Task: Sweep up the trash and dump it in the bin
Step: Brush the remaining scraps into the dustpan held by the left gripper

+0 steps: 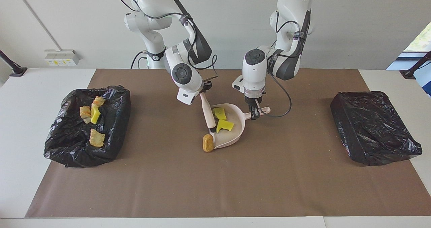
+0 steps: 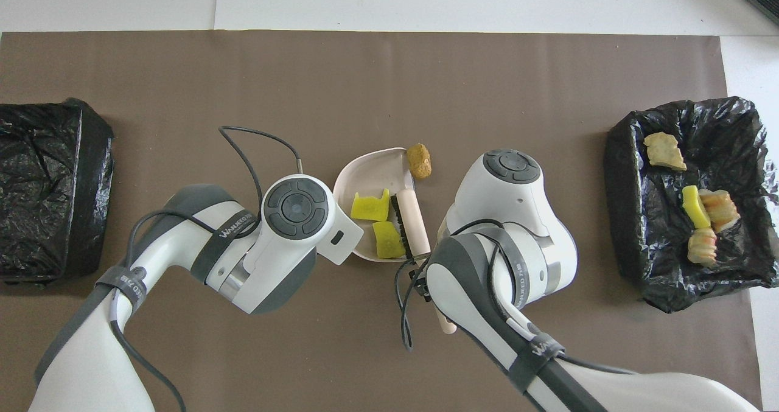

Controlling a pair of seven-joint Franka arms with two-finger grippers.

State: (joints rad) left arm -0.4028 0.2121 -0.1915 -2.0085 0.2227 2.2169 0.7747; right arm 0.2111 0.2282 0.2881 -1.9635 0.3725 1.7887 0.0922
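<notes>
We are mid-sweep: our right fingers (image 1: 206, 87) clamp the brush (image 1: 208, 111), left fingers (image 1: 254, 112) pinch the dustpan (image 1: 232, 133) handle, two yellow sponges (image 1: 225, 125) lie between them, and the brown lump (image 1: 207, 142) below the bristles needs another stroke.

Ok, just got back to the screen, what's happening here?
The right gripper holds the brush, its bristles at the mouth of the dustpan. The left gripper holds the dustpan's handle. Two yellow pieces lie in the pan; a brown lump sits on the mat just off the pan's lip, not in. Four pieces lie in the open bin at the right arm's end.
</notes>
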